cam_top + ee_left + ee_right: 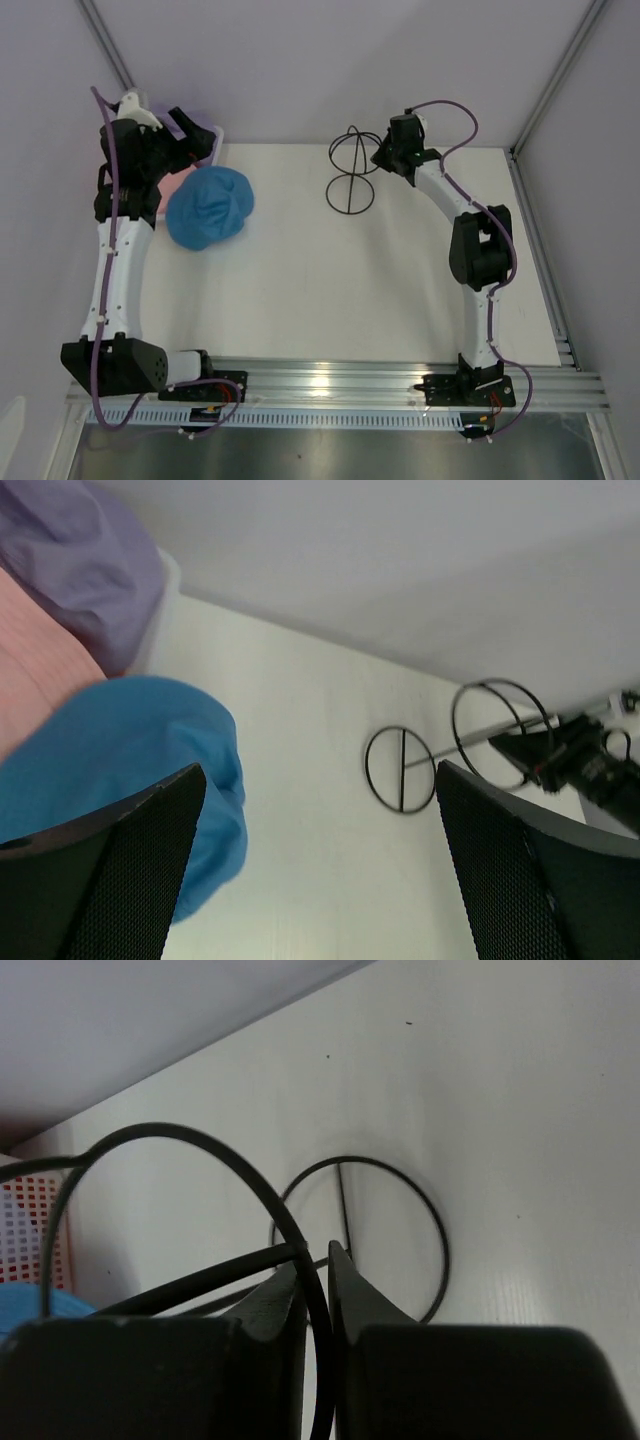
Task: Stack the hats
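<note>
Left hand (320, 770) is spread above the floppy blue fabric hat (210, 207), stacked on the pink fabric hat (40, 680) beside the lavender fabric hat (80, 560); the thin black wire stand (402, 770) is pinched by the right hand (315, 1260).

Lab cell: white panels (300, 60), aluminium rail (340, 385)

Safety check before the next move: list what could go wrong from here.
1. The right pincer is shut on the thin wire stand; any sideways pull may tip or drag it.
2. The blue hat lies partly over the pink hat by the open left pincer; closing may pinch both.
</note>
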